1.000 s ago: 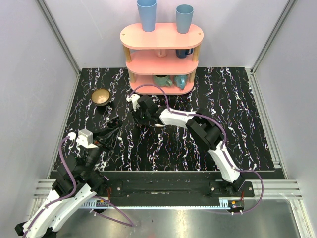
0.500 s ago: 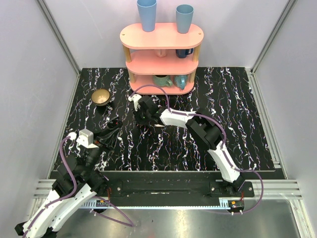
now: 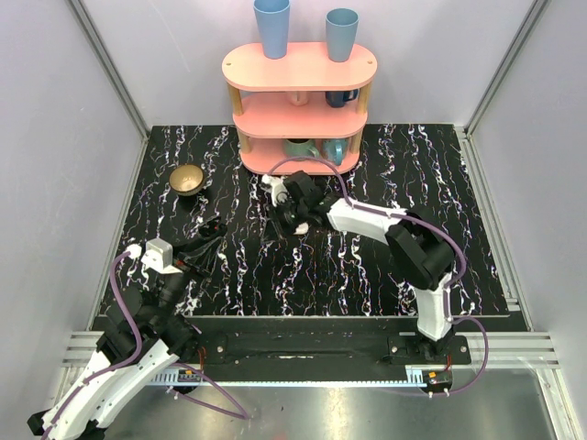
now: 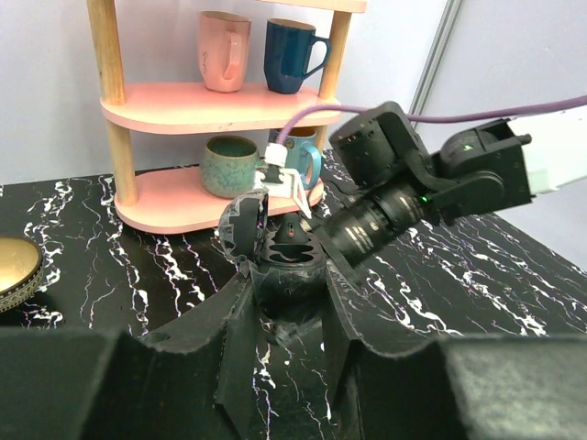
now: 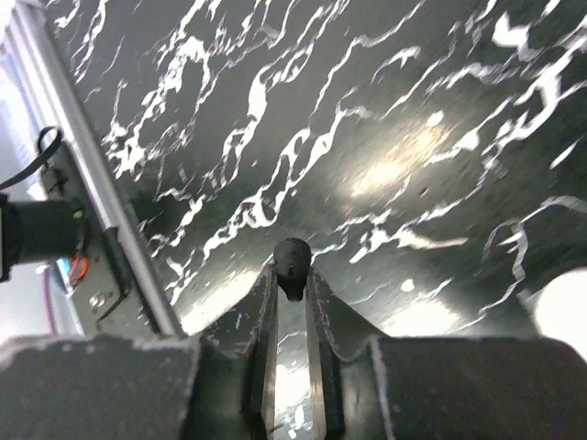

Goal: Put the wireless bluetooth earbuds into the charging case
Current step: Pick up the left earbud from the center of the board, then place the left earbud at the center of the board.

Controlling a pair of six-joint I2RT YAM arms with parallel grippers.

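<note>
While the left jaws are closed tight on the case (image 4: 275, 266), a dark round pod held up above the bench (image 3: 440, 183), one of the fingers (image 4: 237, 339) presses each of its flanks. The lid (image 4: 243, 229) is tipped up on the left side. A dark shape (image 4: 290, 236) with a small red dot sits in the open well; I cannot tell whether it is an earbud. In the top view the left arm (image 3: 119, 367) reaches in from the near left corner and the right arm (image 3: 367, 217) stretches across to the middle of the bench, its wrist near the foot of the pink shelf (image 3: 298, 69). The right jaws are narrow, pinching a small dark rounded earbud (image 5: 292, 261) at the very tips of the fingers (image 5: 261, 321), held just above the marble surface and apart from the case. From the left wrist the right arm's wrist shows just behind the case, with a green light (image 4: 423, 197) lit. The shelf carries two blue tumblers (image 3: 272, 27) on top, a pink mug (image 4: 223, 48) and a navy mug (image 4: 292, 53) in the middle, and a green mug (image 4: 229, 165) below. A gold bowl (image 3: 187, 179) stands at far left. Any lettering on these things is too small to read.
</note>
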